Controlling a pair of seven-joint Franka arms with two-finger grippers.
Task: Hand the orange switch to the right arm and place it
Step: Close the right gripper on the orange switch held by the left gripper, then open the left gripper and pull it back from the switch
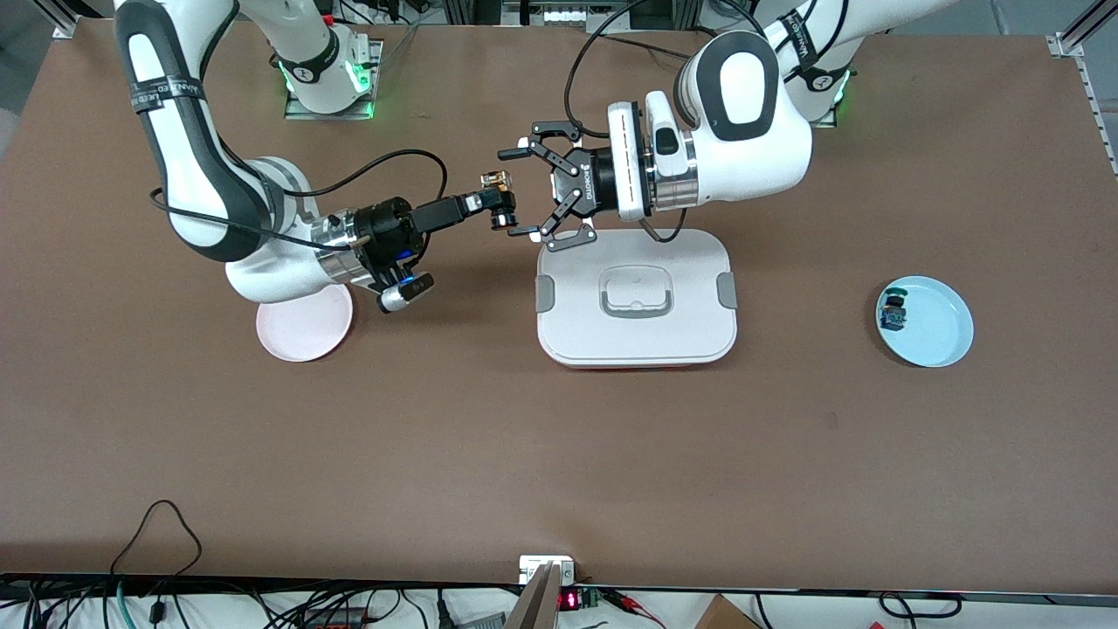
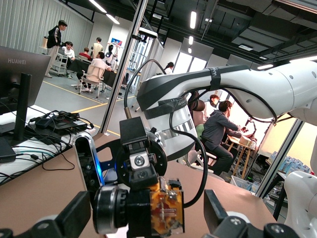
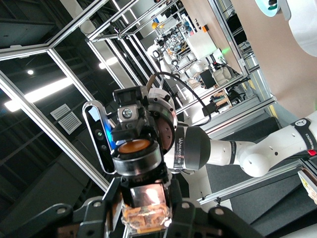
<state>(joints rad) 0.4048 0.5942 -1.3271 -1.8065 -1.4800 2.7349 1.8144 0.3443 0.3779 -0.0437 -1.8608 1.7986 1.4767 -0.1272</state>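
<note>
The orange switch, black with a silver ring and a tan rear, is held in the air by my right gripper, whose slim black fingers are shut on it over the bare table beside the white box. In the right wrist view the switch shows its orange face, gripped at my right gripper. My left gripper is open, its claw fingers spread on either side of the switch without touching it. In the left wrist view the switch sits between the spread fingers of my left gripper.
A white lidded box lies mid-table under the left wrist. A pink plate lies under the right arm. A light blue plate toward the left arm's end holds a small blue-and-green switch part.
</note>
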